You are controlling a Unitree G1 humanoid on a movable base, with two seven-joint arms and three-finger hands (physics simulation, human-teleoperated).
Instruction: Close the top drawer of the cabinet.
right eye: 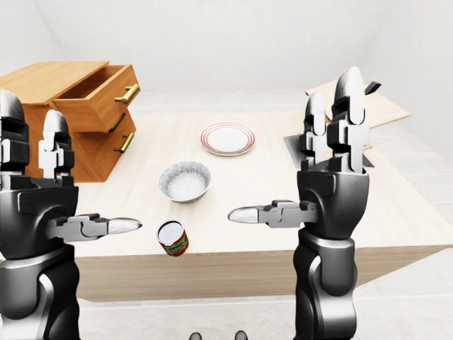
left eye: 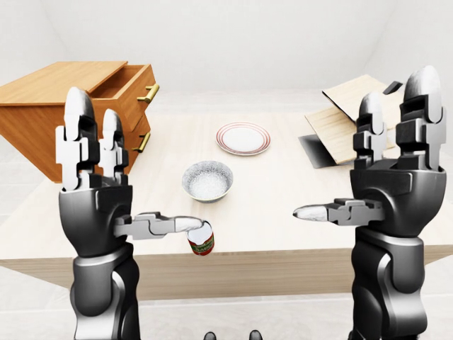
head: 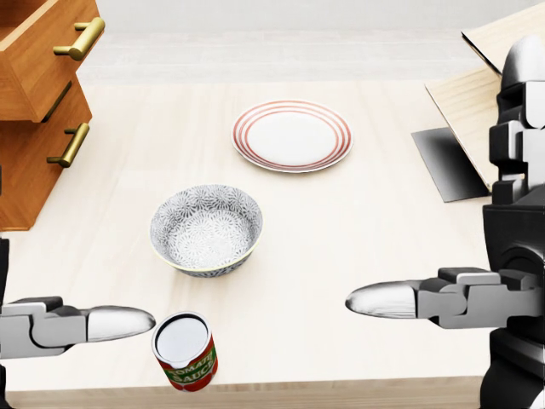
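Observation:
A wooden cabinet stands on the table at the upper left. Its top drawer is pulled out to the right, with a brass handle on its face. The lower drawer with its handle looks pushed in. My left hand is raised with fingers spread, open and empty, below and to the right of the cabinet. My right hand is raised at the right, open and empty, far from the cabinet.
On the light table lie a red-rimmed plate, a patterned bowl and a tomato sauce can near the bottom edge. A rack-like thing of light wooden boards stands at the upper right.

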